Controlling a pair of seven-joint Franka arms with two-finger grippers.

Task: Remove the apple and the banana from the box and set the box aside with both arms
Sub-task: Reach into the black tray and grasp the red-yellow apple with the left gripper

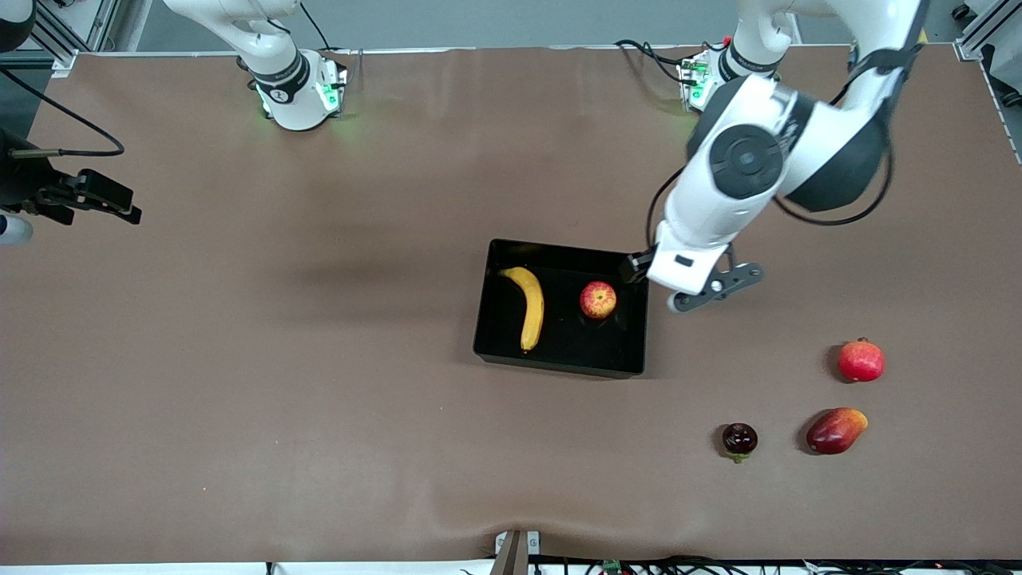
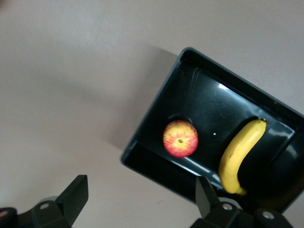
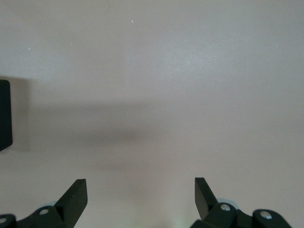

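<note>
Black rectangular open-topped plastic bin (image 1: 495, 319) at mid-worktop (image 1: 319, 399), holding a long curved yellow banana (image 1: 528, 306) and a small round red-and-yellow apple (image 1: 598, 300) (lying apart). Left hand (image 1: 703, 291), fingers spread and empty, hovers just beside the bin's wall. Right hand (image 3: 141, 199), also spread, waits over bare worktop at its own end.

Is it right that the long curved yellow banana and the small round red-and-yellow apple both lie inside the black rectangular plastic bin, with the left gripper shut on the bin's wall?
Not quite. The long curved yellow banana and small round red-and-yellow apple do lie inside the black rectangular plastic bin, but the left gripper is open, gripping nothing, above the bin's edge. The left wrist view shows it.
</note>
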